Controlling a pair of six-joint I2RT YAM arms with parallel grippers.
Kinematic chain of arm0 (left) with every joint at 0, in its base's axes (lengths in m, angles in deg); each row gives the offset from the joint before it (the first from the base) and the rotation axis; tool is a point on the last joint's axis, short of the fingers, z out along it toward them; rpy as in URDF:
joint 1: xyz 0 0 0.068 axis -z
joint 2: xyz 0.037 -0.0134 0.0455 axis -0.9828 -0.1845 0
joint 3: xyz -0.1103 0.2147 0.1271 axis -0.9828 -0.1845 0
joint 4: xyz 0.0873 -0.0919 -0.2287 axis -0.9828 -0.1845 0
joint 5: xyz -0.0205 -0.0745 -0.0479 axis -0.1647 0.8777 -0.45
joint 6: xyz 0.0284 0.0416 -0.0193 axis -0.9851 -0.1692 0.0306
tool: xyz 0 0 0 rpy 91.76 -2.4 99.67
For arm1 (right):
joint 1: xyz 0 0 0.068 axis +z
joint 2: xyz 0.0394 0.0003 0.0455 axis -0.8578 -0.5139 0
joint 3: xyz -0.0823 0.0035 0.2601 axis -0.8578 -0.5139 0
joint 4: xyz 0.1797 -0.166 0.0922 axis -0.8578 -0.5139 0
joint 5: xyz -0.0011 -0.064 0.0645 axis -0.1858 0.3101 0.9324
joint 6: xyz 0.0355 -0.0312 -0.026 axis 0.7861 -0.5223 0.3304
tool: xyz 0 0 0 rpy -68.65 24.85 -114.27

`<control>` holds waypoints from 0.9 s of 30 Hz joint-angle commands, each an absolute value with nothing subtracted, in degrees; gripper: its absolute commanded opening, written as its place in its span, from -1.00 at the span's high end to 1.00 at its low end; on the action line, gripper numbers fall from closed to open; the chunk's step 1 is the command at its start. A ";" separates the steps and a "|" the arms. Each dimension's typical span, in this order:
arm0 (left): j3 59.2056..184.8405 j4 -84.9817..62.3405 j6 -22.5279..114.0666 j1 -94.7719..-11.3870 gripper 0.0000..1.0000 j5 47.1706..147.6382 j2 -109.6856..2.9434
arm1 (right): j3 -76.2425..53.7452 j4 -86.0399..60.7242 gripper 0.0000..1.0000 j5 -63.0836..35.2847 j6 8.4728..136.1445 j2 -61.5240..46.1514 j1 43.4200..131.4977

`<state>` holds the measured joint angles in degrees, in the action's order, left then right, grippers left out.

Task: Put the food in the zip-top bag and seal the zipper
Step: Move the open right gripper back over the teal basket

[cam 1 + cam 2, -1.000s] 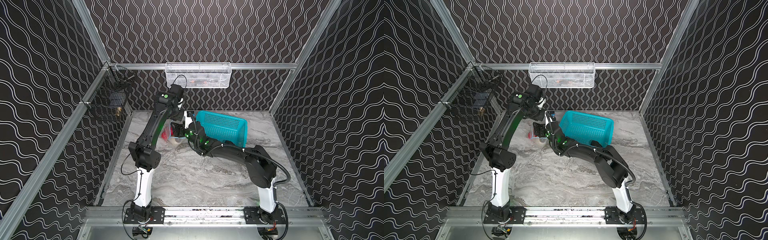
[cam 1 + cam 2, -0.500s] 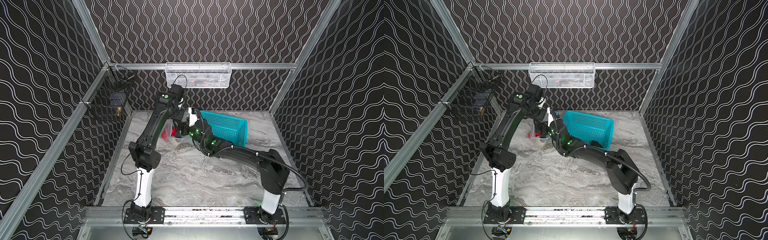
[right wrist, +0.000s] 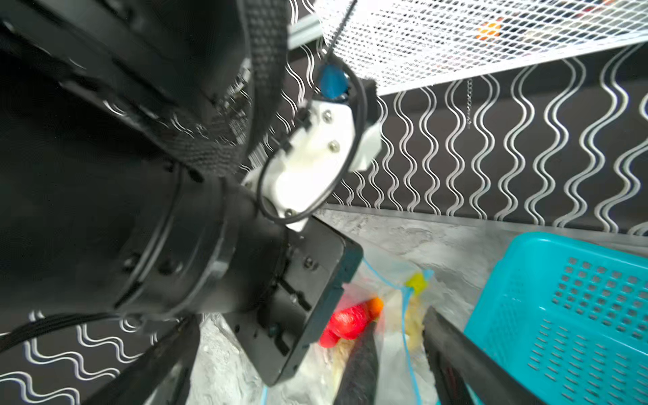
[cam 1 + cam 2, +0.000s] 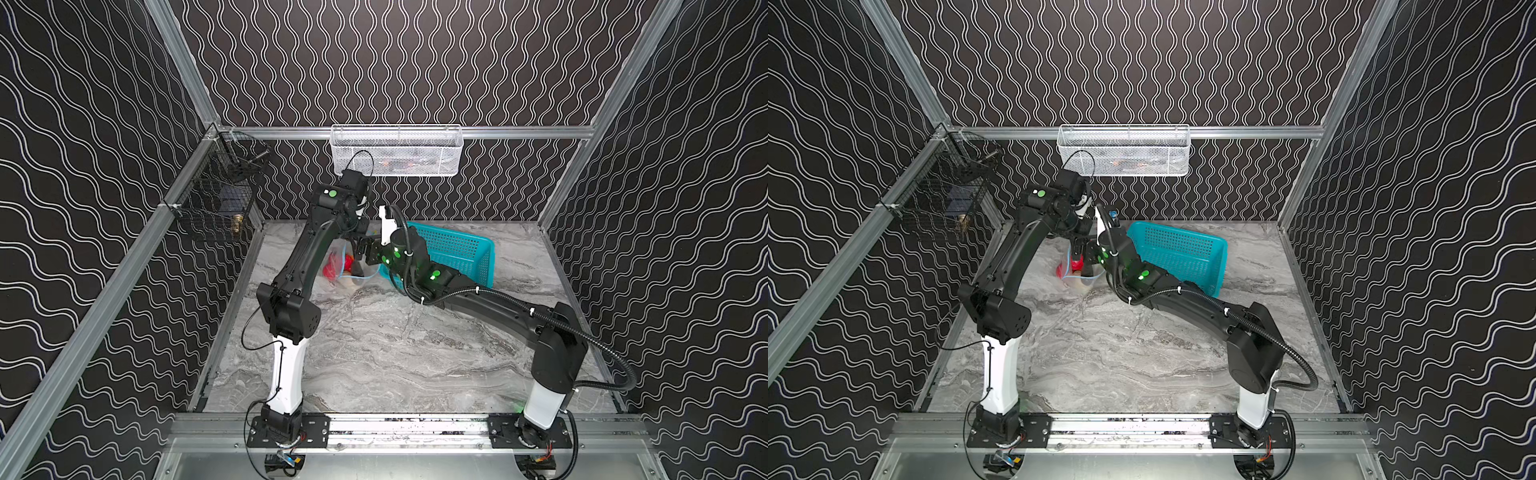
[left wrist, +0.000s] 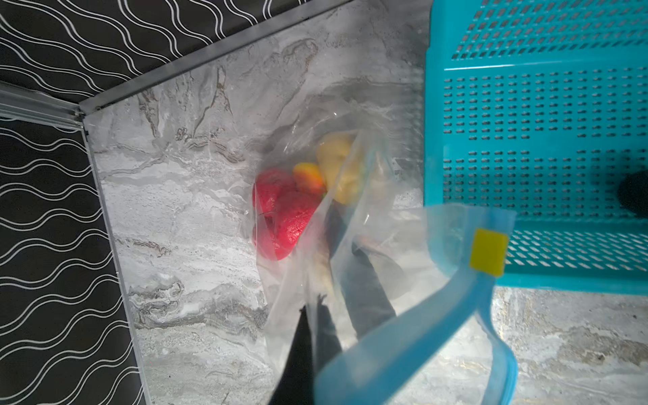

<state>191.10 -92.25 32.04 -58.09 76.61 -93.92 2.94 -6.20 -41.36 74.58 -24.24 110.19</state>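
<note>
Drawn back from where it was a second earlier, the right gripper (image 4: pixel 1084 261) had spread its jaws. The left gripper (image 5: pixel 335 259) was clamped on the limp, slippery film of the bag (image 5: pixel 378 210), with the light food (image 5: pixel 284 217) lying inside beyond its jaws. The right gripper hung open at the bag's mouth, nothing between its jaws. The stiffer zipper (image 5: pixel 403 329), near its slider (image 5: pixel 488 253), looked the surest hold.

**Obstacles, right gripper (image 4: pixel 1081 254), fingers spread.**
- Directly ahead and close: the left arm's wrist housing (image 3: pixel 210 263).
- Between and below the fingers: the zip-top bag (image 5: pixel 315 210), with its mouth pinched up by the left gripper (image 5: pixel 326 312).
- Just beside the outer finger: the teal basket (image 4: pixel 457 253).
- Above and beyond: the white wire basket (image 4: pixel 397 151) on the back wall.

**Free room.**
- Behind the gripper, toward the arm bases: a broad stretch of bare marble table (image 4: pixel 395 353).
</note>
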 commanded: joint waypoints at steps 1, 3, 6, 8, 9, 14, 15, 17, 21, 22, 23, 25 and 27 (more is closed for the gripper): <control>190.87 -92.21 32.44 -58.06 1.00 76.55 -93.26 | 4.59 -13.61 -0.98 -44.34 75.09 -24.41 109.62; 190.99 -92.21 32.51 -58.06 1.00 76.48 -93.40 | 3.49 -14.06 -0.98 -44.18 75.09 -23.42 109.20; 191.09 -92.31 32.57 -58.05 1.00 76.55 -93.57 | 0.98 -14.29 -0.98 -44.49 75.26 -21.40 108.33; 191.18 -92.37 32.58 -58.05 1.00 76.52 -93.58 | -0.37 -15.01 -0.98 -44.90 75.50 -20.22 107.40; 191.09 -92.36 32.59 -58.06 1.00 76.46 -93.55 | -0.89 -15.62 -0.98 -44.96 75.76 -19.62 106.80; 189.78 -91.72 32.42 -58.08 1.00 76.29 -93.08 | 0.49 -22.61 -0.98 -43.65 78.09 -18.42 103.42; 189.57 -91.66 32.50 -58.09 1.00 76.15 -92.99 | 3.10 -26.57 -0.98 -43.17 78.37 -19.32 102.75; 189.39 -91.62 32.34 -58.10 1.00 75.76 -93.04 | 8.92 -34.75 -0.98 -43.63 77.99 -21.85 102.07; 189.16 -91.39 32.41 -58.16 1.00 75.57 -93.04 | 17.72 -48.64 -0.98 -43.36 76.59 -26.28 100.03; 189.17 -91.36 32.53 -58.15 1.00 75.28 -93.12 | 18.87 -51.06 -0.98 -43.21 76.57 -27.13 99.42; 189.32 -91.47 32.75 -58.12 1.00 75.01 -93.26 | 19.87 -53.37 -0.98 -42.56 76.51 -27.69 98.57; 189.41 -91.61 32.79 -58.17 1.00 75.02 -93.47 | 21.40 -57.63 -0.98 -42.03 76.87 -28.25 97.16; 189.25 -91.66 32.79 -58.12 1.00 75.02 -93.54 | 21.26 -60.33 -0.98 -42.54 77.25 -28.25 96.01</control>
<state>189.26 -92.01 32.06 -58.07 75.54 -93.70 20.40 -50.65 -42.52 76.50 -28.24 96.86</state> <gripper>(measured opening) 0.048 0.991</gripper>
